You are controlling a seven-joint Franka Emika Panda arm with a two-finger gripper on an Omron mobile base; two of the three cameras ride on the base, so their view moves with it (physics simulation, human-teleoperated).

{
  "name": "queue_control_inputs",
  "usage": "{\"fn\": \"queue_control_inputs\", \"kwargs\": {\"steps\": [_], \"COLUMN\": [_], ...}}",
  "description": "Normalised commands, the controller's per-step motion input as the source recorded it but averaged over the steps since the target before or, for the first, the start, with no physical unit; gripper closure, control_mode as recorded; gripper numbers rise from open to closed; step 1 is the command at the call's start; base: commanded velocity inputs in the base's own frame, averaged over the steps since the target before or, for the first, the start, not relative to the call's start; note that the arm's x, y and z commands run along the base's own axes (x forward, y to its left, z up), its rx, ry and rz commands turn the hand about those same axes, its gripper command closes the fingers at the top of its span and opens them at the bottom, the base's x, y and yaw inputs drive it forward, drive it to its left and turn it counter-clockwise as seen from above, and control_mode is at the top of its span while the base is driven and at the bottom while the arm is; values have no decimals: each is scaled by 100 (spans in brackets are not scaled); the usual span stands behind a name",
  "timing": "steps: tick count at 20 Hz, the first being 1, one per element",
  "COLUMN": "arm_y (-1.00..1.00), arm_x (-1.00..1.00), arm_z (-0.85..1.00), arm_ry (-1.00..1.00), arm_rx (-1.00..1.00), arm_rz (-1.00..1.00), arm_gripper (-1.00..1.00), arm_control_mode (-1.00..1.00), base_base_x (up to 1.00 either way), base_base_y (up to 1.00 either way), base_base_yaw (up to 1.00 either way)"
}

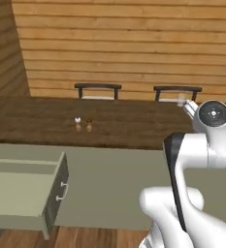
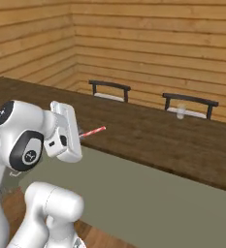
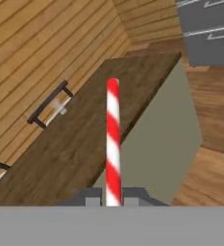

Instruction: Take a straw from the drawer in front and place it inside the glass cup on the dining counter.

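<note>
My gripper (image 3: 113, 198) is shut on the straw (image 3: 113, 139), a red-and-white striped stick that points away from the hand. In the right base view the gripper (image 2: 78, 136) hovers at the near edge of the dining counter (image 2: 158, 135), with the straw (image 2: 92, 131) sticking out over the wood. The glass cup (image 2: 181, 111) stands upright at the counter's far edge, well right of the straw and apart from it. The hand view has the glass cup (image 3: 60, 104) off to the left of the straw's tip. At the lower left the drawer (image 1: 22, 193) stands pulled open.
Two dark-framed stools (image 1: 97, 90) (image 1: 177, 92) stand behind the counter against a wood-plank wall. Two small shakers (image 1: 83, 122) sit mid-counter. A grey cabinet front (image 3: 209, 29) shows at the far end in the hand view.
</note>
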Motion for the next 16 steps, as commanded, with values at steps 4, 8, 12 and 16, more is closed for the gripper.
{"fn": "queue_control_inputs", "kwargs": {"steps": [4, 8, 12, 16], "arm_y": [0, 0, 0, 0], "arm_x": [0, 0, 0, 0], "arm_z": [0, 0, 0, 0], "arm_ry": [0, 0, 0, 0], "arm_rx": [0, 0, 0, 0], "arm_rz": [0, 0, 0, 0], "arm_gripper": [100, 100, 100, 100], "arm_control_mode": [100, 100, 100, 100], "base_base_x": [19, -6, -9, 16], "base_base_y": [-100, -100, -100, -100], "base_base_yaw": [-10, -4, -2, -1]}}
